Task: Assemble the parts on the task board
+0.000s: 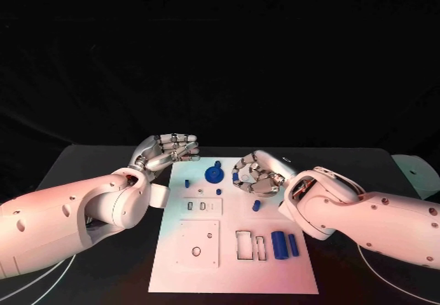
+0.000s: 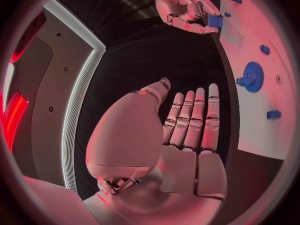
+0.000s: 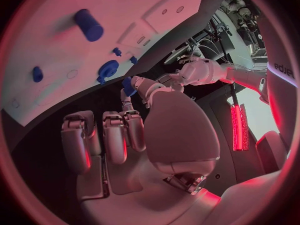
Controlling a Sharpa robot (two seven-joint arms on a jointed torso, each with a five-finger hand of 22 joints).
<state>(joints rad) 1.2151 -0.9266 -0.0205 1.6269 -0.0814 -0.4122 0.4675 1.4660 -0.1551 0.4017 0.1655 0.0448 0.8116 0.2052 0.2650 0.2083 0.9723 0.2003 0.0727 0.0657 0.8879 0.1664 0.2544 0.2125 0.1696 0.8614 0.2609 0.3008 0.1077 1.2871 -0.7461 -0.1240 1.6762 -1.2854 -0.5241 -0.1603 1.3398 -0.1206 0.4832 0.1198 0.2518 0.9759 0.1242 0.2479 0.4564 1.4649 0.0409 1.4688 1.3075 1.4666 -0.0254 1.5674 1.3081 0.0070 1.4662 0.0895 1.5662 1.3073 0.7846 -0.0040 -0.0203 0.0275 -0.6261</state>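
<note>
The right hand [image 1: 255, 175] pinches a small blue part [image 3: 129, 86], mostly hidden by fingers, above the task board [image 1: 275, 279]. The left hand [image 1: 165, 152] holds nothing, its fingers straight and side by side.

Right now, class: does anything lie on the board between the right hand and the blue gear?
Nothing visible does. The right hand, pinching a small blue part, hangs beside the blue gear, with bare white board between them.

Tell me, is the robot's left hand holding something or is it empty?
Empty. The left hand has straight fingers with nothing in its palm, off the task board.
</note>
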